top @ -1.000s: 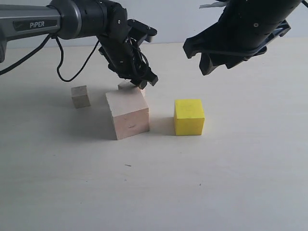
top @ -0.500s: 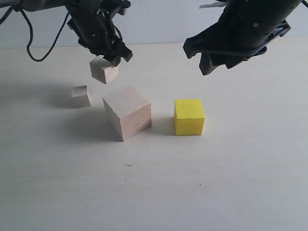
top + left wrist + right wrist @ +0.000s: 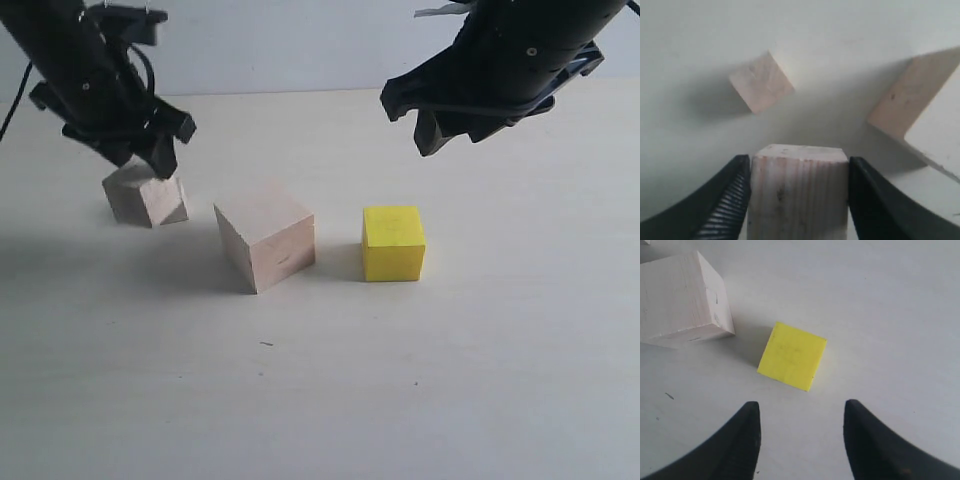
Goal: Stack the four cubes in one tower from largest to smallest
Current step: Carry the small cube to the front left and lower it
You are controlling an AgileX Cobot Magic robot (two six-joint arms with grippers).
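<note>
My left gripper [image 3: 146, 164] [image 3: 798, 167] is shut on a small pale wood cube [image 3: 132, 196] [image 3: 797, 192] and holds it above the table at the far left. The other small pale wood cube [image 3: 761, 82] lies on the table just beyond it; in the exterior view the held cube mostly hides it. The large pale wood cube [image 3: 265, 236] [image 3: 682, 297] sits in the middle, turned at an angle. To its right stands the bright yellow cube [image 3: 393, 243] [image 3: 792, 356]. My right gripper [image 3: 450, 138] [image 3: 801, 412] hangs open above and behind the yellow cube, holding nothing.
The pale table [image 3: 400, 380] stretches in front of the cubes, with a small dark speck [image 3: 265, 344] on it. A light wall runs along the back edge. Both dark arms hang over the rear of the table.
My left gripper lifted the small cube from behind the large cube and carried it left beside the other small cube. The large cube turned slightly. The right arm stayed still.
</note>
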